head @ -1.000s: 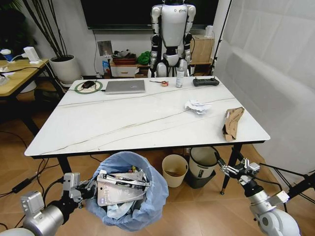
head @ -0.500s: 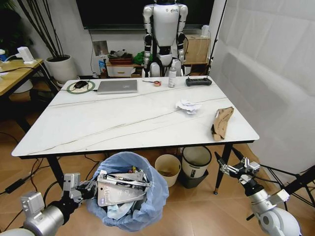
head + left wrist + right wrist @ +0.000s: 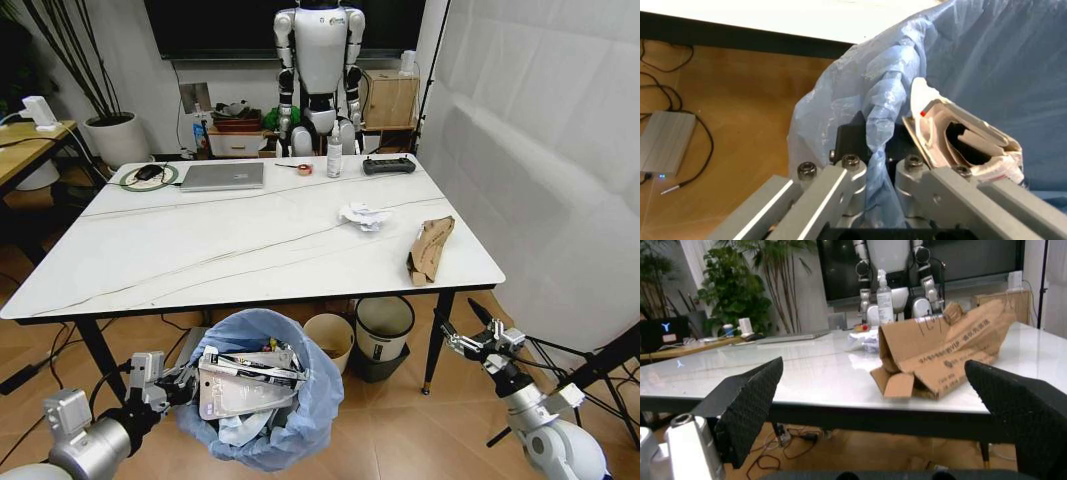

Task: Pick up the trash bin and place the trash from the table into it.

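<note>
Left gripper (image 3: 178, 382) clamps the trash bin (image 3: 262, 400) rim at lower left so it travels along, right gripper (image 3: 462, 335) wide open and empty at lower right, facing the cardboard box (image 3: 428, 250) on the table (image 3: 200, 260).

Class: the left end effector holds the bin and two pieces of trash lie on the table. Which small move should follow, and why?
Probably raise the open right end effector toward the torn cardboard box. It lies at the table edge closest to that arm, nearer than the crumpled paper, while the left end effector grips the trash bin rim, below the table's front edge.
</note>
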{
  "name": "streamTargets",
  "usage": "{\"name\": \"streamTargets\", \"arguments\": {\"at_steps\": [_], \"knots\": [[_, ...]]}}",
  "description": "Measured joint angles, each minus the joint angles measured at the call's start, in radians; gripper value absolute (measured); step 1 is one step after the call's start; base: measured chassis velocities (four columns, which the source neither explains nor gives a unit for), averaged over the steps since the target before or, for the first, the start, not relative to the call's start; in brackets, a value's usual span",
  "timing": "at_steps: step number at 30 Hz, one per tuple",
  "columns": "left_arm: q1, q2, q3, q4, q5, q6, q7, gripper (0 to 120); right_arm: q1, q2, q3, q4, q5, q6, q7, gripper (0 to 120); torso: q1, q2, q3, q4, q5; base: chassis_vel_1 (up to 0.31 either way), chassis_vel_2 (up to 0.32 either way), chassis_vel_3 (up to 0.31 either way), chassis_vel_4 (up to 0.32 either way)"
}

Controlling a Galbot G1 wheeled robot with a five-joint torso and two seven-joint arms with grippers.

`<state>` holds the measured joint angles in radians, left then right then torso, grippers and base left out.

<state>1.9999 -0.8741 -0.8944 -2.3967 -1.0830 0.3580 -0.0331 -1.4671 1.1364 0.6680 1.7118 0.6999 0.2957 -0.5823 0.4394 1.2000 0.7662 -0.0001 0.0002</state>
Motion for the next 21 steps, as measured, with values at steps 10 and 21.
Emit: {"name": "streamTargets", "arguments": {"at_steps": [10, 21], "knots": [[0.012, 0.002, -0.013, -0.001, -0.010, 0.002, -0.005, 0, 0.144, -0.206, -0.153, 0.105, 0.039, -0.094, 0.337, 100, 0.000, 0.000, 0.000, 0.0000, -0.0003, 0.000, 0.000, 0.000, 0.000], [0.017, -0.012, -0.027, -0.005, -0.018, 0.007, -0.015, 0, 0.563, -0.303, -0.491, 0.033, 0.107, -0.311, 0.642, 100, 0.000, 0.000, 0.000, 0.0003, -0.0002, 0.000, 0.000, 0.000, 0.000]]}}
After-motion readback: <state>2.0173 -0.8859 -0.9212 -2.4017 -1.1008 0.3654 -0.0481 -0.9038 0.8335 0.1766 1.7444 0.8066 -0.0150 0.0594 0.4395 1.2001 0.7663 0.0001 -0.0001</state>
